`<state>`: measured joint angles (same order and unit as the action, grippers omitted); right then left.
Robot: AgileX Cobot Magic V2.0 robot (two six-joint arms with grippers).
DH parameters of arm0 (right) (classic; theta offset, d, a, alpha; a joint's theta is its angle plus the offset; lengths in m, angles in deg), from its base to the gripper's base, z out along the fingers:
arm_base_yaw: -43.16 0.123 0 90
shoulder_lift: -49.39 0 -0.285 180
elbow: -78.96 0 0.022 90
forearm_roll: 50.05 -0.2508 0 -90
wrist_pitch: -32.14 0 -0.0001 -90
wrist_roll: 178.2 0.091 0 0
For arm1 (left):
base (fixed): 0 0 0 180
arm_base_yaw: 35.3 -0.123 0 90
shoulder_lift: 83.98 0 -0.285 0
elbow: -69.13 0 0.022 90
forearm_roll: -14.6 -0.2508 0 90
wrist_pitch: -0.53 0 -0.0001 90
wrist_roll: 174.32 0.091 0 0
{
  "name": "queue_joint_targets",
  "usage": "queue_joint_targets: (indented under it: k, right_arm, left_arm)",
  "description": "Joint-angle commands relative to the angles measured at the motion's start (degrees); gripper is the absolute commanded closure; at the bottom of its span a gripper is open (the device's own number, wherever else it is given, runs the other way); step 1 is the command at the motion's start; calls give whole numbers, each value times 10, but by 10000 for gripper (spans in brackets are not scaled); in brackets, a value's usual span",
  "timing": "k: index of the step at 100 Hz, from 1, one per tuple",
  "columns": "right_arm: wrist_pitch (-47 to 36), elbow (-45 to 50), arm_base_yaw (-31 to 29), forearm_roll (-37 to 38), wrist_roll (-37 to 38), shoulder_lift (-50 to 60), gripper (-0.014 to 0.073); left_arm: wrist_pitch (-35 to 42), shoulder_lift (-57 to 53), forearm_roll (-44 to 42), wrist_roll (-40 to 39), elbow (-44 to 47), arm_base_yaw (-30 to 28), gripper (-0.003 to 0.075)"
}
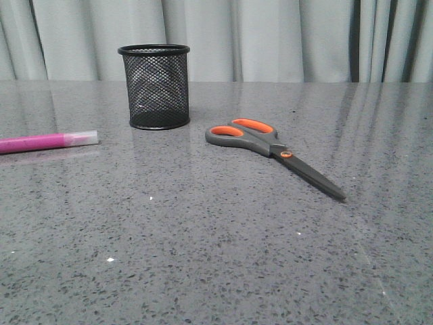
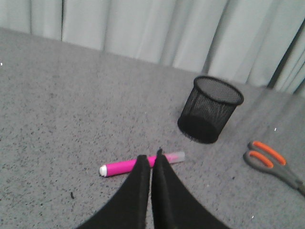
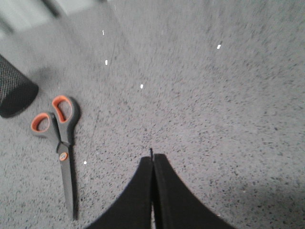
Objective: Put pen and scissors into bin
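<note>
Pen (image 2: 141, 165) flat on table (image 1: 203, 257), bin (image 1: 155, 87) upright. Left tool (image 2: 150, 161) closed, empty. Advised: open wide, straddle barrel mid-length.

On the table (image 1: 203, 257), the bin (image 1: 154, 86) is set upright toward 12 o'clock; the scissors (image 1: 270, 147) are laid flat at its 4 o'clock, blades pointed to 4, and the pen (image 1: 46, 142) is laid at its 8 o'clock

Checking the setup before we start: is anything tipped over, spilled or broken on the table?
Nothing stands out. The bin stands upright, and the pen and closed scissors lie flat and apart on the table, looking intact. Both tools are shut and hold nothing.
</note>
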<state>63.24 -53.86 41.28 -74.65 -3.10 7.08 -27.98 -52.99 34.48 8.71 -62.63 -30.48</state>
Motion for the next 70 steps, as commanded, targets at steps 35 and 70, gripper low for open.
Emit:
queue_joint_targets:
  k: [35, 70]
  right_arm:
    - [72, -127, -3, -1, -52, -112, 391]
    - [72, -127, -3, -1, -69, -112, 195]
  left_arm:
    - [-74, 154, 42, 131, -126, 0, 681]
    - [-121, 253, 90, 266, -175, 0, 349]
